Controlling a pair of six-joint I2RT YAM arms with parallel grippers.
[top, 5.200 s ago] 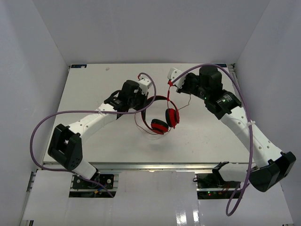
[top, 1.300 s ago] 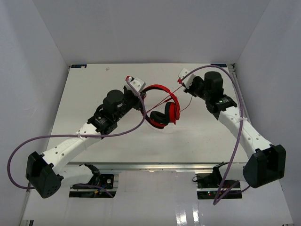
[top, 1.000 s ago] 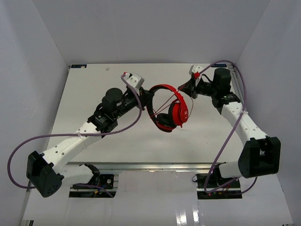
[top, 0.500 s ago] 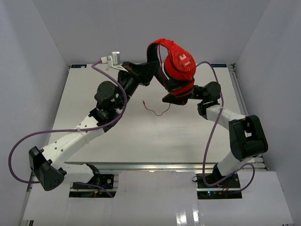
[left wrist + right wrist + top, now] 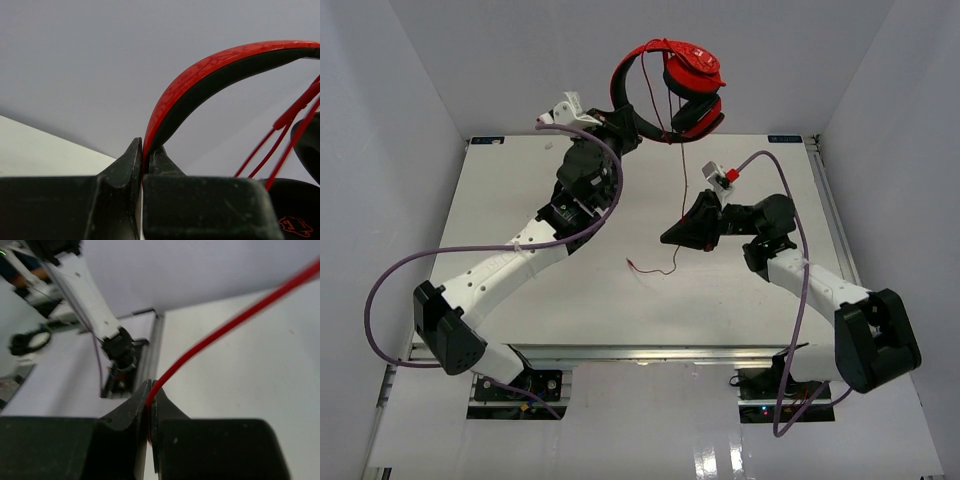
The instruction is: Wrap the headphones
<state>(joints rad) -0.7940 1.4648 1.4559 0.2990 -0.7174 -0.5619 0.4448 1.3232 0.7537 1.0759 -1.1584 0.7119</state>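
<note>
The red headphones [image 5: 688,85] hang high above the far part of the table, ear cups together at the right. My left gripper [image 5: 625,135] is shut on the red-black headband [image 5: 200,82] near its lower end. The thin red cord [image 5: 682,175] drops from the cups to my right gripper [image 5: 672,236], which is shut on the cord [image 5: 225,325]. The cord's loose tail [image 5: 655,270] lies on the table below it. In the left wrist view, cord strands [image 5: 295,135] run past at the right.
The white table [image 5: 520,200] has white walls on three sides. Thick purple arm cables [image 5: 450,255] loop beside both arms. The left arm reaches up and back; the right arm stretches low toward the table's middle. The metal front rail [image 5: 640,350] runs along the near edge.
The left gripper lifted the headphones higher and tilted them back toward the far wall. The right gripper dropped down and left, away from the cups, pulling the cord straight between them.
</note>
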